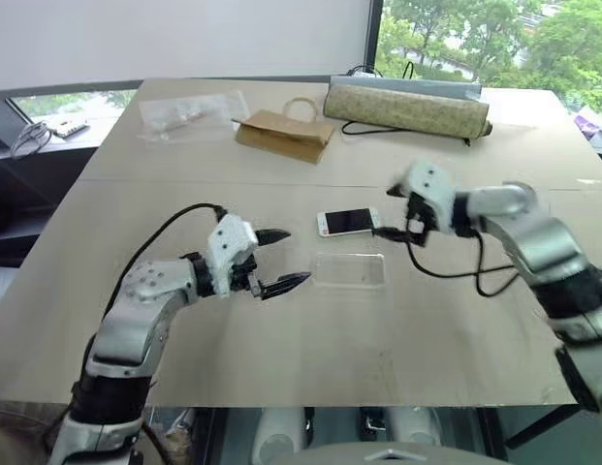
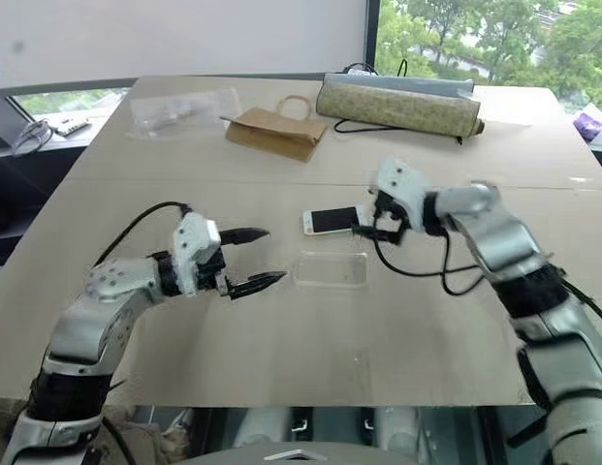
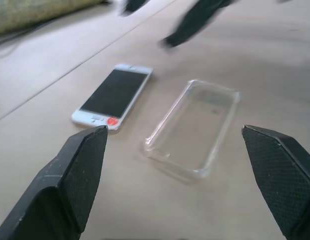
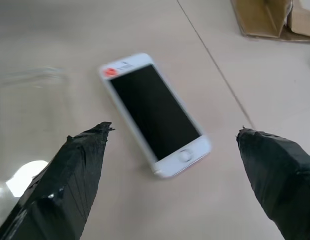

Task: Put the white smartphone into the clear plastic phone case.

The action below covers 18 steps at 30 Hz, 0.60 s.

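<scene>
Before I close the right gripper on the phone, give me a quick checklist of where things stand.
1. Right gripper open: ok, fingers spread wide on either side of the phone.
2. White smartphone with black screen free to grasp: ok, lying flat and screen up on the table, nothing on it.
3. Clear plastic phone case ready: ok, open side up, empty, beside the phone and apart from it.
4. Left gripper open and holding nothing: ok, hovering beside the case.
5. Brown paper bag and clear plastic bag out of the way: ok, far across the light wooden table.
6. Right fingertips low enough to grip: not yet.
</scene>
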Tool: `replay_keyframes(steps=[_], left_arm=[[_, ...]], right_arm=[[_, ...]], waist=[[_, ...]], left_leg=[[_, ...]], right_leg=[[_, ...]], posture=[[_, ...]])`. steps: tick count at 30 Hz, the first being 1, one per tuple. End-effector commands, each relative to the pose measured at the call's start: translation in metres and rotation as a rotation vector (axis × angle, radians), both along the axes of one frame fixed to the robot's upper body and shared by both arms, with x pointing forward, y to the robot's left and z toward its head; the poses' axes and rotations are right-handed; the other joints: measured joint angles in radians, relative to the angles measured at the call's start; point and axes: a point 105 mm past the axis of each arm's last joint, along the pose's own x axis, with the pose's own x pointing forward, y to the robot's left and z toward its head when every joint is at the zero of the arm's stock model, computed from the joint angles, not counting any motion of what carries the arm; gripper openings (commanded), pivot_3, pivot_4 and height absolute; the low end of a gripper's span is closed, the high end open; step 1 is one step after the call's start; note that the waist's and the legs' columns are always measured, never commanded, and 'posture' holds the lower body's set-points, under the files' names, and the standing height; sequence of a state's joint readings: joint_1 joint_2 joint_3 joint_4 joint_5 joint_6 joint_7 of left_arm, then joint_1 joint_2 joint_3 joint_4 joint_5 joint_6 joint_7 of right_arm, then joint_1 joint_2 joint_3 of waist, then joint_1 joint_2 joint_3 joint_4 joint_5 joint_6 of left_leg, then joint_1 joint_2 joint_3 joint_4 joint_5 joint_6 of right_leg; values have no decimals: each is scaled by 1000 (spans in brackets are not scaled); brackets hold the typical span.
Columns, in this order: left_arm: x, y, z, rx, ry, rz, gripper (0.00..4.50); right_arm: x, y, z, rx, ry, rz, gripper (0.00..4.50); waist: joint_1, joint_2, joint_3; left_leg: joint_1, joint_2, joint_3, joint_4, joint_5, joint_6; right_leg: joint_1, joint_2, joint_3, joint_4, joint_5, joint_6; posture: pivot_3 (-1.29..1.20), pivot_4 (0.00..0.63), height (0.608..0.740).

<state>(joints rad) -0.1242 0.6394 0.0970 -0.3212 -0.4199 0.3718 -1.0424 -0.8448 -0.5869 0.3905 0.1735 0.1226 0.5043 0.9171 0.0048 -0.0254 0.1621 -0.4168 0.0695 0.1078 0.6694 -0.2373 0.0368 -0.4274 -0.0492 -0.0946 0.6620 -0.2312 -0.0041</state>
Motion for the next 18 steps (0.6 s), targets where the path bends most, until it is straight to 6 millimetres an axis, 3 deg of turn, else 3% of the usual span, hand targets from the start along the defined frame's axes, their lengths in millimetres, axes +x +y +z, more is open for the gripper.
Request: replay_keyframes(steps=[1,10,18], left_arm=[[-4,4,19,-56,-29,31,4483],[-19,3,33,-133,31,31,4483],[-17,8,37,-132,53,48,4483]], right_arm=[[16,3,-3,-67,-7,29,4500],[32,12,-20,-233,75,154,4500],[38,28,-26,-307,124,212,4500]], waist=[[7,0,0],[-2,1,0],[-23,1,0]], left_leg=[[0,0,0,0,0,0],[1,0,3,0,0,0],[2,1,4,-1,0,0]], right_leg=[[0,0,0,0,0,0],[-1,-1,2,1,0,0],[-1,-1,3,1,0,0]], posture=[[0,150,740],[0,150,740],[0,150,740]])
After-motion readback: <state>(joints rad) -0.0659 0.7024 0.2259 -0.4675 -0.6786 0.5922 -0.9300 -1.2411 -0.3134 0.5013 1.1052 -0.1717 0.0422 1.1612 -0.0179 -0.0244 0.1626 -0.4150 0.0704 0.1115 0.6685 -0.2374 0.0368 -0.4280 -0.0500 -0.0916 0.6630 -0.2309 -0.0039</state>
